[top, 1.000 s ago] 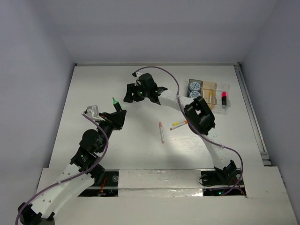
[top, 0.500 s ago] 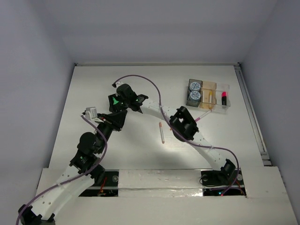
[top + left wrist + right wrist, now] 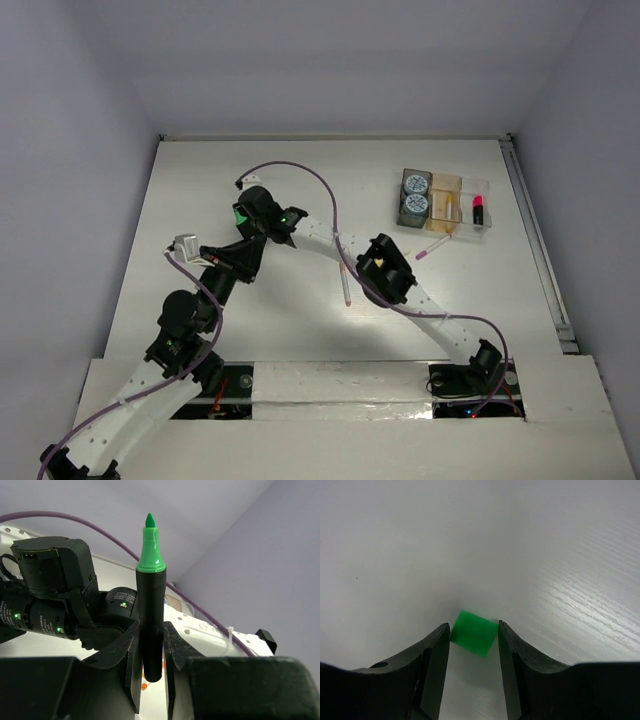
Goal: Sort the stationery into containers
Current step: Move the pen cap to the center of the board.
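My left gripper (image 3: 151, 630) clamps the short black uncapped plastic highlighter (image 3: 151, 597) upright, toward the left edge of the white table (image 3: 480, 290), while my right gripper (image 3: 473, 626) straddles only its cap (image 3: 473, 634) (pinched yet? I cannot tell), which is already off, down by the table top.

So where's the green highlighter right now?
In the top view the highlighter is left of the middle of the table, upright in the left gripper, with the right gripper flanking its removed cap.

White links (image 3: 440, 320), black joints (image 3: 385, 268), black end effector fingers (image 3: 432, 670), purple cables (image 3: 290, 164), green LEDs (image 3: 59, 629).
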Motion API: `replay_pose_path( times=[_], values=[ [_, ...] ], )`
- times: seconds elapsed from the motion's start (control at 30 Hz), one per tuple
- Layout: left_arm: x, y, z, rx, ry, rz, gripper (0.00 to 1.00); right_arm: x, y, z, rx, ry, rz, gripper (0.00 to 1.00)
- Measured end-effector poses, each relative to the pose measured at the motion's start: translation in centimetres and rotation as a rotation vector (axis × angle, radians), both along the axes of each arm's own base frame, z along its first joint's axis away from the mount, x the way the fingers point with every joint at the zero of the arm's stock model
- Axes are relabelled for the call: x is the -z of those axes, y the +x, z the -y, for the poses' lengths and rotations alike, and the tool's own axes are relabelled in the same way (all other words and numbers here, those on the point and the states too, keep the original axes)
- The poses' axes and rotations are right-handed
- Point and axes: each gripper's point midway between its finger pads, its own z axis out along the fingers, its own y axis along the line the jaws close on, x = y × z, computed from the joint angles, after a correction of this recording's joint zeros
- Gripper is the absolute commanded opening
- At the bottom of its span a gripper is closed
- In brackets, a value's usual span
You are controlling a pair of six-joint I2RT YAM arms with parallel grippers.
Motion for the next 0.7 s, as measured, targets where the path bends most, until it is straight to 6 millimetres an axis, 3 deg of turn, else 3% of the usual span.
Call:
replay_pose_path(
  times=[0.23,0.3,0.4,0.57,0.67,0.7],
  values=[
    [1.2,0.2,0.1,-0.004,0.020,-0.018,0.00,0.4,-0.2,0.4,0.042,-0.032,0.039,0.28],
    [1.4,0.3,0.1,-0.005,0.026,-0.025,0.00,0.5,-0.5,1.5,0.080,-0.038,0.043,0.22],
    [1.8,0.5,0.3,-0.005,0.034,-0.037,0.00,0.5,-1.8,4.7,0.159,-0.076,0.024,0.20],
    [2.4,0.8,0.5,-0.001,0.046,-0.048,0.00,0.9,-5.0,12.3,0.301,-0.102,-0.035,0.22],
    [2.9,1.0,0.7,-0.002,0.054,-0.057,0.00,1.1,-7.1,15.9,0.365,-0.072,-0.087,0.32],
    [3.1,1.1,0.8,0.001,0.058,-0.062,0.00,1.2,-7.8,16.8,0.382,-0.051,-0.106,0.40]
  ],
)
